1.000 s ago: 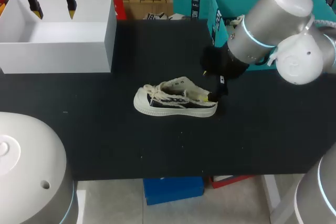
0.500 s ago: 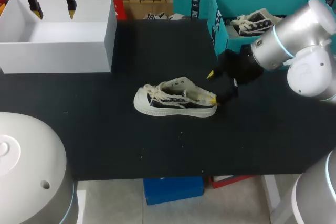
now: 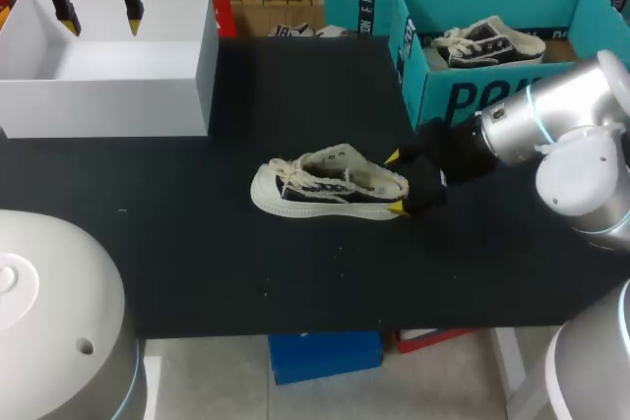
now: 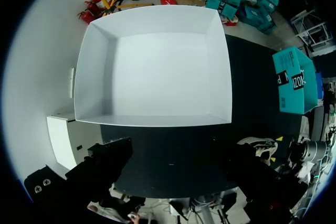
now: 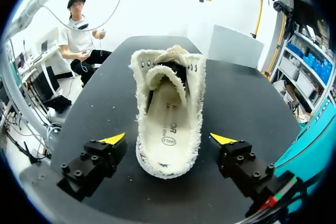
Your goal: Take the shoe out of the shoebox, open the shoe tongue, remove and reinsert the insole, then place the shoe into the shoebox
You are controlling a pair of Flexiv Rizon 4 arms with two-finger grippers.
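Head view shows a low cream canvas shoe with a dark side panel and frayed edges (image 3: 330, 189) lying on the black table top (image 3: 295, 282), near its middle, toe to the left and heel to the right. The right gripper (image 3: 395, 182) sits at the heel with its fingers spread wide, one yellow tip on the far side and one on the near side.

Right wrist view shows both tips standing clear of the shoe (image 5: 169, 114), so nothing is clamped. The collar gapes toward the camera, and the pale insole (image 5: 169, 121) lies inside. It carries a small oval printed stamp (image 5: 169, 140) near the heel and a line of dark lettering just ahead of it. The cream tongue (image 5: 165, 77) arches over the front.

At the far left stands an open white rectangular cardboard shoebox (image 3: 108, 105). The left gripper (image 3: 98, 19) hangs above it, fingers apart and holding nothing. Left wrist view looks straight down into the box (image 4: 152, 120), whose walls bear no print.
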